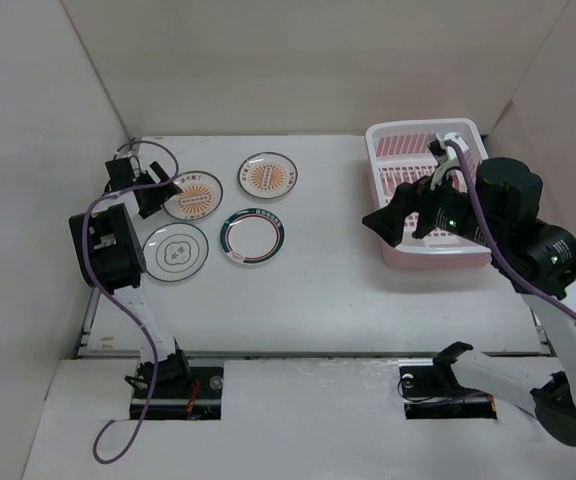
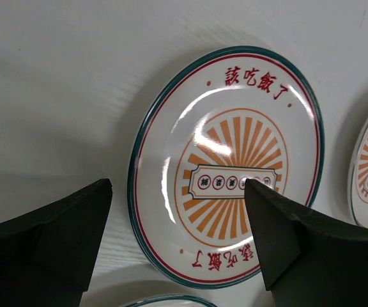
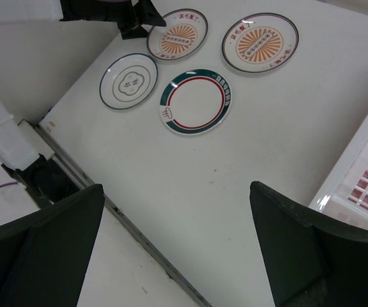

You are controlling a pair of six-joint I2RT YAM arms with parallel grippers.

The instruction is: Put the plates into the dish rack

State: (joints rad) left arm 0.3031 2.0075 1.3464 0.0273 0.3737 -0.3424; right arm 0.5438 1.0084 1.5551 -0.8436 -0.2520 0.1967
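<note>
Four round white plates lie on the table's left half. A sunburst plate (image 1: pixel 194 194) is far left, a second sunburst plate (image 1: pixel 268 176) to its right, a green-rimmed plate (image 1: pixel 252 236) and a thin-ringed plate (image 1: pixel 176 251) nearer. My left gripper (image 1: pixel 160 192) is open, low over the left sunburst plate (image 2: pixel 229 160), one finger on each side of its near-left rim. My right gripper (image 1: pixel 405 228) is open and empty, held high by the left front corner of the pink dish rack (image 1: pixel 375 136). The rack holds no plates.
White walls close in the table on the left, back and right. The right wrist view shows all the plates, the green-rimmed one (image 3: pixel 195 101) nearest, the rack's white rim (image 3: pixel 356 173) at the right edge and the table's metal front edge (image 3: pixel 133 224).
</note>
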